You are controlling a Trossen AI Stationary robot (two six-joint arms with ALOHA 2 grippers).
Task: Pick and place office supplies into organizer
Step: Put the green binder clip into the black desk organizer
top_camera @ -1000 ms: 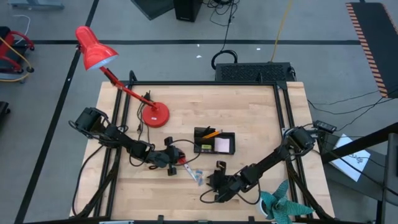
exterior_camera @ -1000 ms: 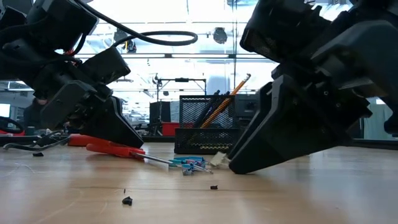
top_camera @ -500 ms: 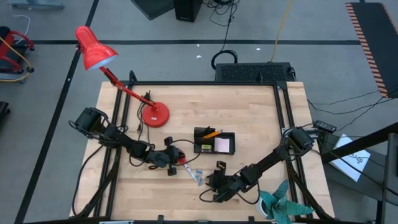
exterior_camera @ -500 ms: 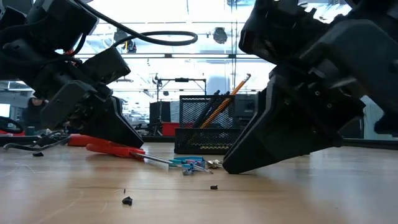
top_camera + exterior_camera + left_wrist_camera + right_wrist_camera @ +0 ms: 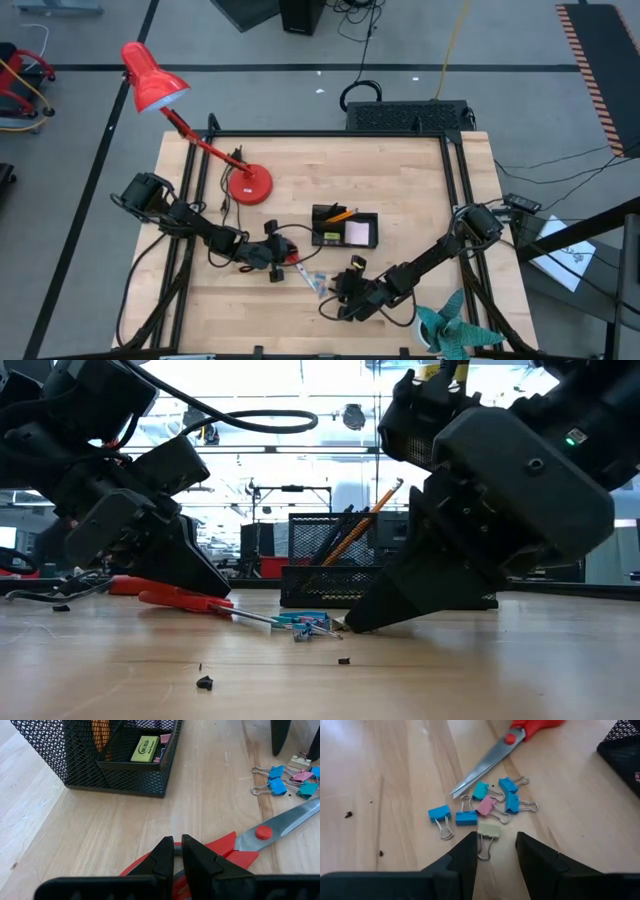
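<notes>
The pale wooden plank tabletop (image 5: 400,190) carries these items directly on its surface. A red desk lamp (image 5: 247,186) stands by its round base toward the left rear. A black wire-mesh organizer (image 5: 344,228) sits near the centre. Red-handled scissors with steel blades (image 5: 260,834) lie flat to the front left of the organizer. A loose cluster of small blue, pink and pale yellow binder clips (image 5: 482,809) lies just beside the blade tips. A teal spiky leafy object (image 5: 452,332) rests at the front right edge.
</notes>
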